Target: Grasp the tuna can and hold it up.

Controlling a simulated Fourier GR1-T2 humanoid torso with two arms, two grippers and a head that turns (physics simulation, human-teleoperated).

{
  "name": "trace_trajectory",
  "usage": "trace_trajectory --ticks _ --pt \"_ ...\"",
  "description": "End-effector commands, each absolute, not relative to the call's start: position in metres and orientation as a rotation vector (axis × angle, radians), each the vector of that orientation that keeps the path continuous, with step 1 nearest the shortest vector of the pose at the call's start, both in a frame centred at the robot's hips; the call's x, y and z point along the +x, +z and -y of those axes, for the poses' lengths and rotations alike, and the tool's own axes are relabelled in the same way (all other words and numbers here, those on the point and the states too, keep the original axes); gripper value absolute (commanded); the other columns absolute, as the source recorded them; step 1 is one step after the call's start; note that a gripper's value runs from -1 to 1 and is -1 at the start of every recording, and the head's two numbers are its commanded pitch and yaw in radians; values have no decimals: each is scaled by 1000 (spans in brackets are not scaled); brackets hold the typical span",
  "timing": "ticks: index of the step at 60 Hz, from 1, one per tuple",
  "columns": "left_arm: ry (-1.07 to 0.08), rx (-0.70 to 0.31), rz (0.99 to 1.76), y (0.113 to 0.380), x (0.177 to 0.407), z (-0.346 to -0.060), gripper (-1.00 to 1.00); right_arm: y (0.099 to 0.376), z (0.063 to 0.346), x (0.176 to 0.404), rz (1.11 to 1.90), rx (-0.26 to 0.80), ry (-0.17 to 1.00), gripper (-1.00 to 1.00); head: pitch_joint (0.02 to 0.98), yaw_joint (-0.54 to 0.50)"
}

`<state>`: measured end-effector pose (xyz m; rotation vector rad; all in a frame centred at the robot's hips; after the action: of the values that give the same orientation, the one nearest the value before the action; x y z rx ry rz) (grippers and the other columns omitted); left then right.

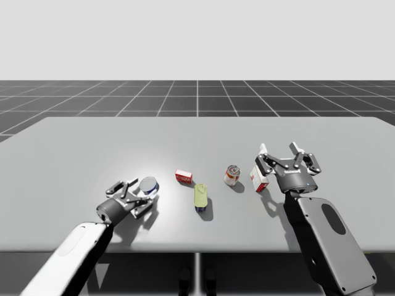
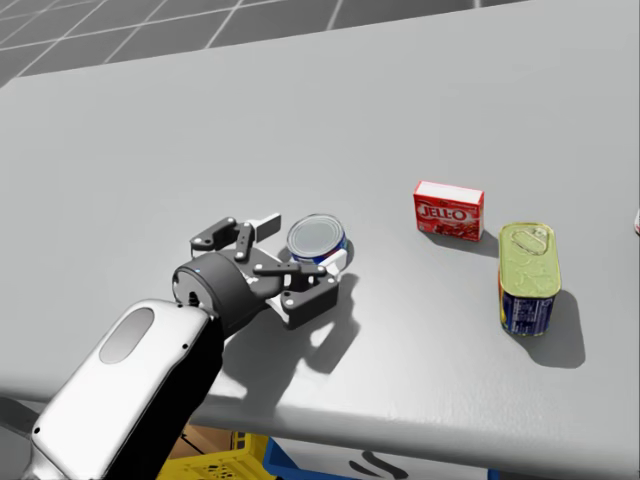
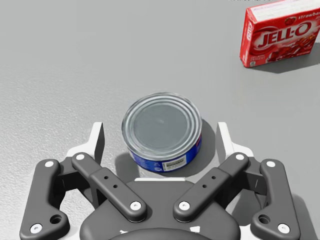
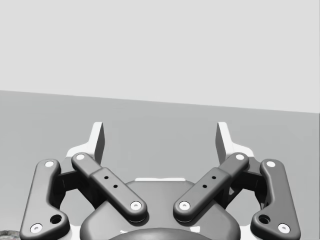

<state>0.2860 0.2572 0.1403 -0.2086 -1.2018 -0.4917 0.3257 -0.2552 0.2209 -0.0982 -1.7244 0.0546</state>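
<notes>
Two fingers of our left gripper (image 3: 160, 136) stand spread on either side of the tuna can (image 3: 162, 131), which sits upright on the table (image 3: 50, 60) with a gap at each side, so we grip nothing. Our right gripper (image 4: 160, 135) is splayed wide too, holding nothing, well apart from the can.
</notes>
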Motion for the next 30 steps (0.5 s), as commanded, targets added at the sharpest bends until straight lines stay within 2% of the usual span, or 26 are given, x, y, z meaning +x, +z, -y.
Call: trace_trajectory --ticks 1,24,26,27,28,30 --pt "-471 -207 1188 136 297 -253 -1000 221 256 326 1726 -98 54 -1000 856 319" --pt "-462 -214 1144 126 307 -250 -1000 221 257 326 1729 -97 55 -1000 861 322" --pt "-462 -210 1149 126 305 -251 -325 221 257 326 1729 -96 55 -1000 860 321" --pt "-464 -212 1146 125 306 -251 96 221 257 325 1727 -94 57 -1000 860 321" --pt "-467 -215 1145 125 305 -251 934 221 257 325 1726 -93 59 -1000 858 320" --pt "-469 -222 1139 125 304 -251 1000 221 257 326 1727 -93 60 -1000 856 320"
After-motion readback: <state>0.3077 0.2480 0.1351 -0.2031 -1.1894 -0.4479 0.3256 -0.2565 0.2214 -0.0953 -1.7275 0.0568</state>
